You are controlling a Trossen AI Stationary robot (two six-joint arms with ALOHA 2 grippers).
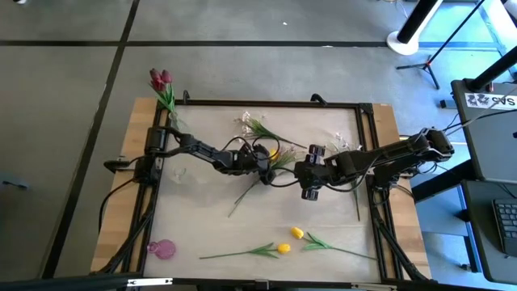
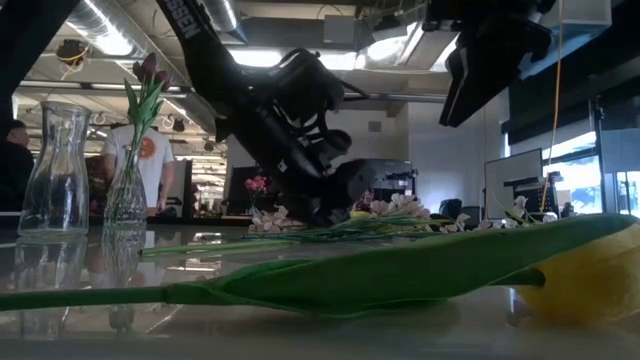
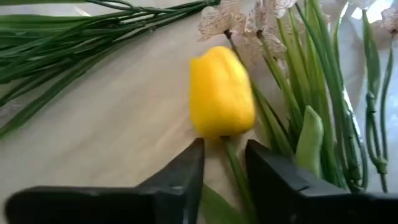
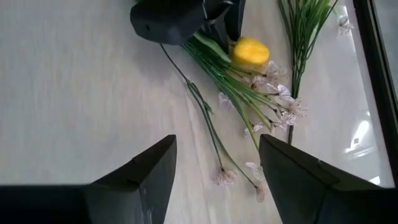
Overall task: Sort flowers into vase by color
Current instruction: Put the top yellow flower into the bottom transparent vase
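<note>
A yellow tulip (image 3: 221,93) lies on the table among white blossom sprays (image 3: 242,18) and green stalks, near the table's middle (image 1: 275,152). My left gripper (image 3: 225,158) is low over it and open, one finger on each side of the thin stem (image 3: 231,155) just below the head, without touching it. My right gripper (image 4: 217,180) hovers open and empty to the right of it (image 1: 305,171). Three dark red tulips (image 1: 160,79) stand in a narrow glass vase (image 2: 128,190) at the far left. Two more yellow tulips (image 1: 283,248) (image 1: 297,233) lie near the front edge.
An empty clear carafe (image 2: 60,170) stands by the left arm. A pink round thing (image 1: 161,248) sits at the near left corner. Another white spray (image 1: 339,145) lies under the right arm. A black frame (image 1: 266,103) borders the work surface. People stand in the room behind.
</note>
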